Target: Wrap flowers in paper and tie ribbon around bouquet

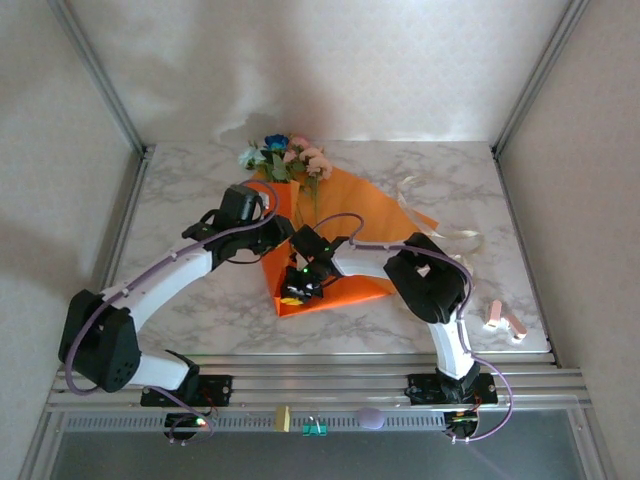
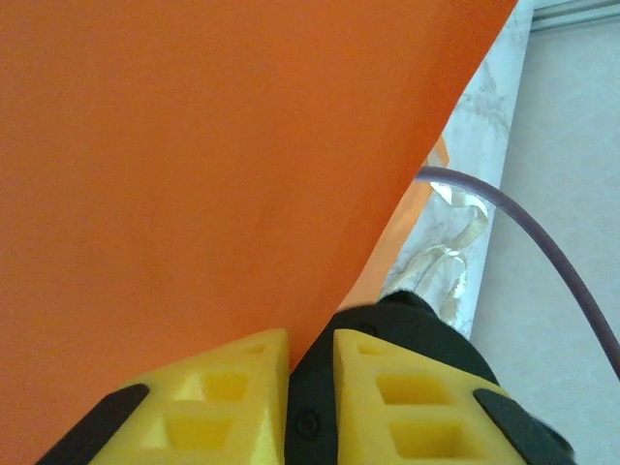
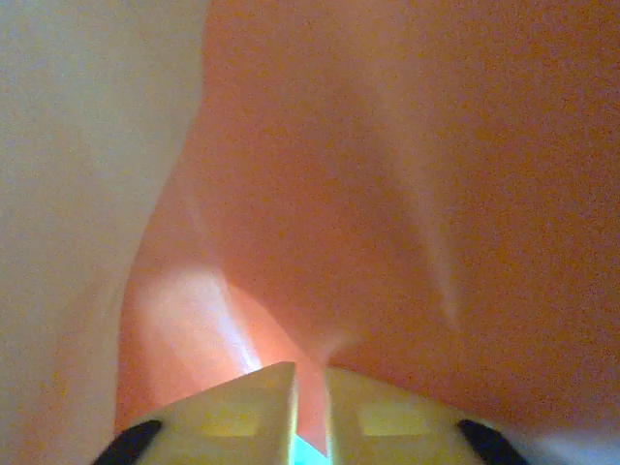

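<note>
Where the marble table [image 1: 190, 190] meets the far wall, the flowers [image 1: 288, 158] lie with pink, white and blue heads pointing away from the arms; stems run toward the near side onto the paper [image 1: 360, 205]. Paper spread on the table's middle, partly folded, one corner toward the right. Ribbon [image 1: 445, 232] loose on the table just right of the paper, apart from the flowers, not tied round anything. Left gripper [image 2: 310, 339]: yellow fingers nearly together, the sheet's edge running down into the slim gap, not yet pinched. Left wrist view also catches the ribbon's curl [image 2: 455, 228] and a purple cable [image 2: 542, 242] beyond the sheet. Right gripper [image 1: 295, 295] low at the paper's near corner; close up [image 3: 310, 373] its fingers are slightly open at a fold of paper, creases fanning out from the tips. Two small pinkish pieces [image 1: 505, 318] sit near the table's right near corner, well apart from the rest.
</note>
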`<state>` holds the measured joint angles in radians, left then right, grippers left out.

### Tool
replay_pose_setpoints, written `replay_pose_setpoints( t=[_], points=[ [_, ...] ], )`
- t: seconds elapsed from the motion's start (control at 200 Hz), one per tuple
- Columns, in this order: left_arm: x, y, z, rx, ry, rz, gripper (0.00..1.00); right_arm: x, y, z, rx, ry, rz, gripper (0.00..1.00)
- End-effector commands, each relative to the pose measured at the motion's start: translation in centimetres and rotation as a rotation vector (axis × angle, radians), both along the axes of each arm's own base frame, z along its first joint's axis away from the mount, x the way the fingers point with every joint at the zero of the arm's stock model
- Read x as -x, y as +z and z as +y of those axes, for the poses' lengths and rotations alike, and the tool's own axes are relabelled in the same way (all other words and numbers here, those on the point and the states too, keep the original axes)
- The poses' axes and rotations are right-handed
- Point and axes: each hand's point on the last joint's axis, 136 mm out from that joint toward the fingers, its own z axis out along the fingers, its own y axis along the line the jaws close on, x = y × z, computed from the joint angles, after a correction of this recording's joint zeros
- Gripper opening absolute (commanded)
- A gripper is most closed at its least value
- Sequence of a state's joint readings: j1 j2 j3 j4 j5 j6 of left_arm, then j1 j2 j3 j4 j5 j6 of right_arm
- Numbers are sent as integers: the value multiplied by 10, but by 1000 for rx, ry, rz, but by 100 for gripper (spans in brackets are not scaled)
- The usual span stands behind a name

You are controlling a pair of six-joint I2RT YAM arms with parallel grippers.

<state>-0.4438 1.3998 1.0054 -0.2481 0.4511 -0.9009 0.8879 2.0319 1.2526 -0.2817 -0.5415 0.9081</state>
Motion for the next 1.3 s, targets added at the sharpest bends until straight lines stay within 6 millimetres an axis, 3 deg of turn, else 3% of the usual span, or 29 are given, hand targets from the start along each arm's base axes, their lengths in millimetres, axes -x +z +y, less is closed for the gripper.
replay_pose_setpoints(
  t=[0.0, 0.175, 0.43, 0.726, 0.771, 0.846, 0.931, 1.011, 1.056, 1.176, 1.241, 1.296],
  points=[
    [-13, 12, -8, 39, 4, -49, 17, -7, 5, -21, 40, -50, -37, 22],
    [-24, 8, -13, 50, 15, -57, 14, -11, 30, -36, 34, -95, -55, 24],
    [-31, -3, -18, 50, 13, -48, 12, -14, 46, -77, 80, -170, -151, 23],
    [-29, -23, -29, 82, -3, -22, 13, -23, 64, -84, -2, -196, -268, 30],
    [-29, -19, -29, 90, 9, -30, 17, -27, 65, -85, 0, -208, -277, 30],
    [-26, -9, -22, 60, 36, -38, 32, -29, 61, -87, 13, -216, -270, 32],
    [-13, -4, 10, -39, 141, -14, 44, -30, 52, -85, 16, -214, -254, 32],
    [13, -27, 43, -97, 230, 98, 44, -32, 47, -83, 20, -215, -246, 31],
    [29, -48, 47, -86, 220, 164, 42, -31, 45, -84, 29, -219, -240, 29],
    [52, -100, 24, 2, 133, 279, 32, -29, 36, -90, 66, -229, -223, 23],
    [48, -116, 12, -6, 102, 295, 27, -27, 29, -97, 112, -228, -210, 16],
    [39, -118, 1, -15, 77, 280, 26, -25, 25, -101, 143, -224, -203, 10]
  ],
)
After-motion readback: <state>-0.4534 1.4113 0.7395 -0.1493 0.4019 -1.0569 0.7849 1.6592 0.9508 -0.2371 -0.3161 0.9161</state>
